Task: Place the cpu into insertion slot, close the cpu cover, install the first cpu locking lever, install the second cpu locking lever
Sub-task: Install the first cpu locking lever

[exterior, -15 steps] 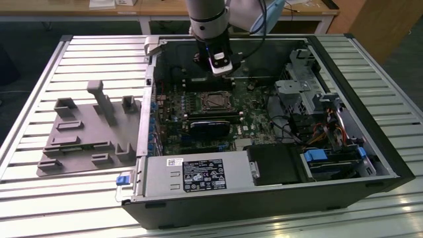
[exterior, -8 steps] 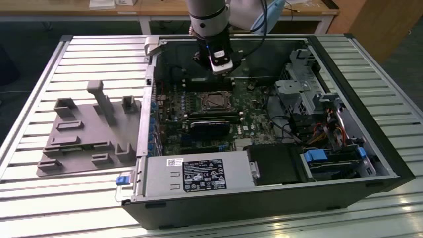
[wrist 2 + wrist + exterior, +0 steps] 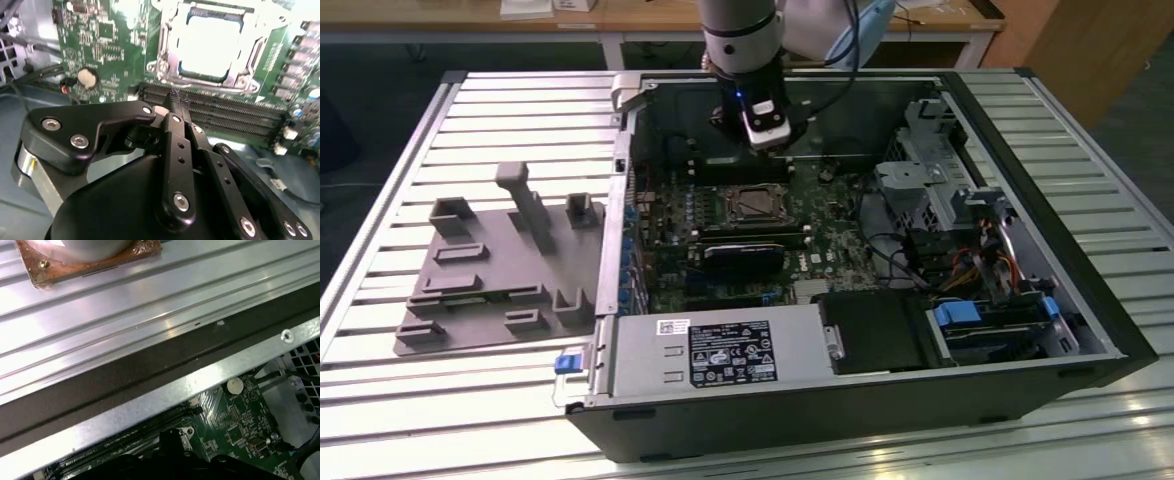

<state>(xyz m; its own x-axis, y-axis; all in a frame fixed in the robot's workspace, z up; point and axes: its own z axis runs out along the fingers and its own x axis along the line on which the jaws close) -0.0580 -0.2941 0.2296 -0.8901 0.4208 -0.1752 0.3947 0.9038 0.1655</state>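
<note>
Hovering with closed, empty hand (image 3: 175, 102) just beside the insertion slot (image 3: 210, 45), cpu (image 3: 212, 42) already lying seated there.

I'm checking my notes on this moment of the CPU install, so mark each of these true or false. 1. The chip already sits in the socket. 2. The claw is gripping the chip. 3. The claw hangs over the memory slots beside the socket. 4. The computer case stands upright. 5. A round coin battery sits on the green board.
1. True: the chip lies in the socket, seen through the metal frame.
2. False: the claw holds nothing and is off the chip.
3. True: in the second wrist view its tip is over the memory slots.
4. False: the computer case lies on its side, open at the top.
5. True: the coin battery is on the green board.
</note>
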